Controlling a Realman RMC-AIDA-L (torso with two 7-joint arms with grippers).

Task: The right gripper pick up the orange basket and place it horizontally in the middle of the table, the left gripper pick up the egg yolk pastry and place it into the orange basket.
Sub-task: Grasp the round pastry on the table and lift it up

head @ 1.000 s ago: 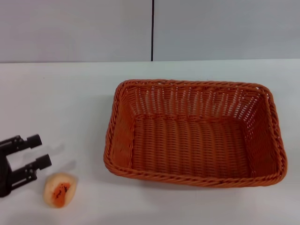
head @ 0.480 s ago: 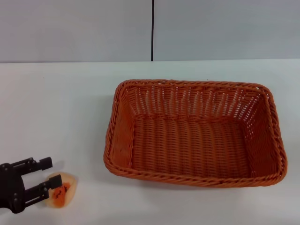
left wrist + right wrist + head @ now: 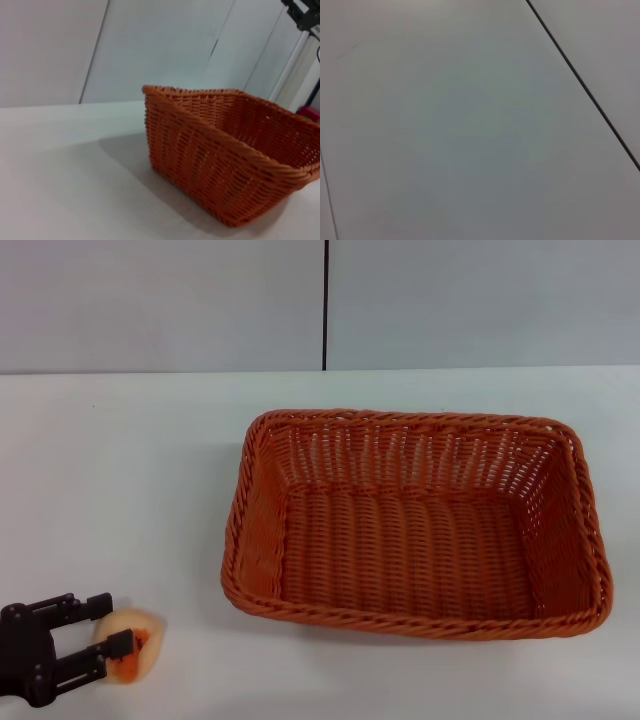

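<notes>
I can read no brand, label or writing on anything here. My left gripper (image 3: 108, 625) is low at the near left corner of the table (image 3: 120, 470), reaching in from the left edge with its two black fingers pointing right and spread apart, one on the far side of the egg yolk pastry (image 3: 128, 639) and one across its near side (whether either finger actually touches it I cannot tell). The pastry sits on the tabletop, well apart from the orange basket (image 3: 415, 522), off its near left corner. The basket lies flat with its long side running left to right, roughly mid-table and a little right of centre, nothing inside it. From the left wrist I see the basket (image 3: 230, 160) standing on the white top. The right gripper shows in part at the top right of the left wrist view.
</notes>
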